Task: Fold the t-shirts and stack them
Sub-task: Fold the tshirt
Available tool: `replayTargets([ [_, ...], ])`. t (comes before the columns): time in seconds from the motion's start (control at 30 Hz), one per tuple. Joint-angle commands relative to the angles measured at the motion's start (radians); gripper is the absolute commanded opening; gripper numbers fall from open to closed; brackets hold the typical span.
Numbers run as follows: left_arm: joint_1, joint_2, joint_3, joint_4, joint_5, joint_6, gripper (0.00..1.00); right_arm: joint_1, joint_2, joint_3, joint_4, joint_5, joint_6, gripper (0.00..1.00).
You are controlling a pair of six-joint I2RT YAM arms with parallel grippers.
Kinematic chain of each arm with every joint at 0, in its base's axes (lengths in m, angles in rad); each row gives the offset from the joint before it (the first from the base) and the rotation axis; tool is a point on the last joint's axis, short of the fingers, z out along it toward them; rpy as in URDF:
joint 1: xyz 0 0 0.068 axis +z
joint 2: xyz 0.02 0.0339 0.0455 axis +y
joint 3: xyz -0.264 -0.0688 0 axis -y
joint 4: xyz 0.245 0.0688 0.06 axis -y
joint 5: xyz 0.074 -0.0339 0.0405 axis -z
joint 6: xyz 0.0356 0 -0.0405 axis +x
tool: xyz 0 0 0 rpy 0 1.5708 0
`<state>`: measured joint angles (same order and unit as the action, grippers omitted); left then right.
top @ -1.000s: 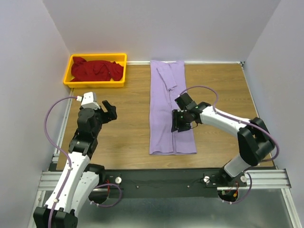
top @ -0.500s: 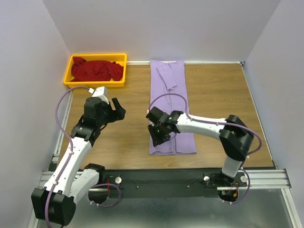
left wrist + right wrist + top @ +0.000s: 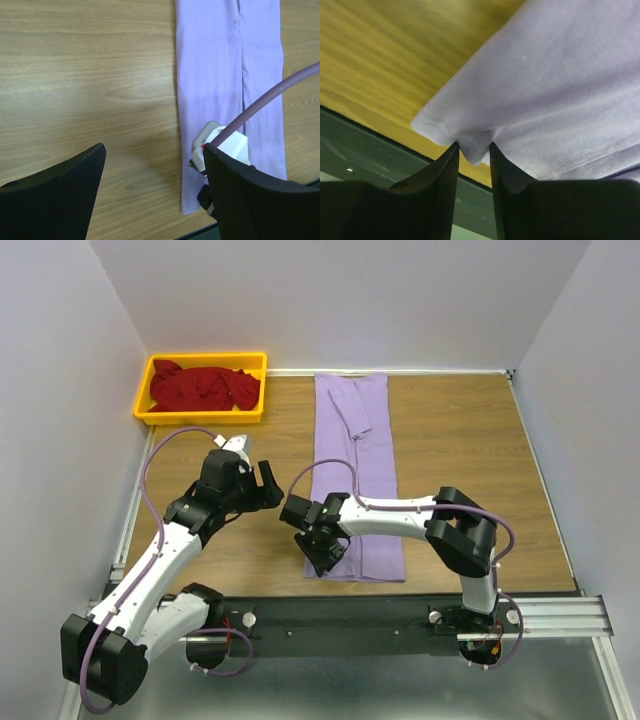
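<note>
Top external view shows the purple t-shirt (image 3: 355,480) lying flat in the middle of the wooden table (image 3: 460,440). Its sides are folded in, so it looks like one long thin strip. The long way of the strip runs from the near edge of the table, by the robot, to the far wall. The end with the sleeve points to the far wall, and the bottom hem points to the robot.

The red t-shirt (image 3: 203,387) is in a messy heap inside the yellow bin (image 3: 200,359) at the far left corner. Nobody has folded it yet.

So I think the job is less than half done. The purple shirt needs to be folded end to end, the red one needs all of its folds, and then one goes on top of the other.

The right claw (image 3: 322,548) is at the near left corner of the purple strip, and the right wrist view shows it pinching that hem corner. The left claw (image 3: 262,488) hangs over bare wood just left of the strip, spread wide and holding nothing.
</note>
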<state>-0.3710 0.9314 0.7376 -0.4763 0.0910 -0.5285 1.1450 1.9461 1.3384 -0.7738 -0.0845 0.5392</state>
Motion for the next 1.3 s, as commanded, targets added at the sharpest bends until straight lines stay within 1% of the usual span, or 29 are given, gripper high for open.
replayTargets([
  [0.0, -0.023, -0.002, -0.007, -0.039, -0.005, -0.031, 0.86, 0.022, 0.025, 0.053, -0.065, 0.017, -0.004, 0.39],
  [0.13, -0.034, -0.014, -0.017, -0.065, -0.008, -0.037, 0.86, 0.022, -0.059, 0.067, -0.090, 0.130, 0.051, 0.45],
  [0.23, -0.046, -0.025, -0.030, -0.079, 0.001, -0.044, 0.86, 0.018, -0.137, 0.036, -0.096, 0.210, 0.097, 0.49],
  [0.27, -0.057, -0.025, -0.033, -0.085, 0.004, -0.044, 0.86, 0.016, -0.159, 0.025, -0.117, 0.235, 0.113, 0.52],
  [0.3, -0.063, -0.020, -0.035, -0.093, 0.006, -0.047, 0.86, 0.004, -0.177, -0.008, -0.133, 0.289, 0.146, 0.54],
  [0.37, -0.095, -0.014, -0.032, -0.110, 0.006, -0.047, 0.86, -0.020, -0.243, -0.059, -0.163, 0.327, 0.177, 0.58],
  [0.4, -0.107, -0.008, -0.030, -0.116, 0.001, -0.057, 0.86, -0.056, -0.295, -0.130, -0.162, 0.336, 0.201, 0.58],
  [0.43, -0.138, -0.002, -0.030, -0.122, -0.003, -0.065, 0.86, -0.076, -0.317, -0.162, -0.162, 0.330, 0.209, 0.58],
  [0.47, -0.138, 0.003, -0.027, -0.125, -0.007, -0.071, 0.86, -0.096, -0.338, -0.197, -0.160, 0.325, 0.218, 0.58],
  [0.53, -0.186, 0.033, -0.024, -0.125, -0.010, -0.093, 0.86, -0.145, -0.389, -0.254, -0.160, 0.330, 0.240, 0.58],
  [0.57, -0.221, 0.046, -0.023, -0.128, -0.011, -0.097, 0.86, -0.174, -0.438, -0.307, -0.160, 0.331, 0.245, 0.58],
  [0.67, -0.273, 0.108, -0.011, -0.149, -0.020, -0.114, 0.86, -0.211, -0.510, -0.396, -0.157, 0.333, 0.265, 0.60],
  [0.77, -0.336, 0.176, 0.009, -0.176, -0.036, -0.126, 0.86, -0.258, -0.590, -0.477, -0.124, 0.287, 0.265, 0.60],
  [0.8, -0.351, 0.200, 0.013, -0.179, -0.040, -0.136, 0.86, -0.274, -0.619, -0.493, -0.113, 0.249, 0.263, 0.60],
  [0.87, -0.393, 0.234, 0.025, -0.176, -0.042, -0.154, 0.86, -0.292, -0.634, -0.536, -0.090, 0.207, 0.260, 0.59],
  [0.97, -0.442, 0.264, 0.039, -0.170, -0.042, -0.168, 0.86, -0.298, -0.632, -0.564, -0.065, 0.187, 0.257, 0.59],
  [1.27, -0.482, 0.343, 0.057, -0.166, -0.054, -0.188, 0.83, -0.347, -0.581, -0.640, 0.014, 0.091, 0.220, 0.58],
])
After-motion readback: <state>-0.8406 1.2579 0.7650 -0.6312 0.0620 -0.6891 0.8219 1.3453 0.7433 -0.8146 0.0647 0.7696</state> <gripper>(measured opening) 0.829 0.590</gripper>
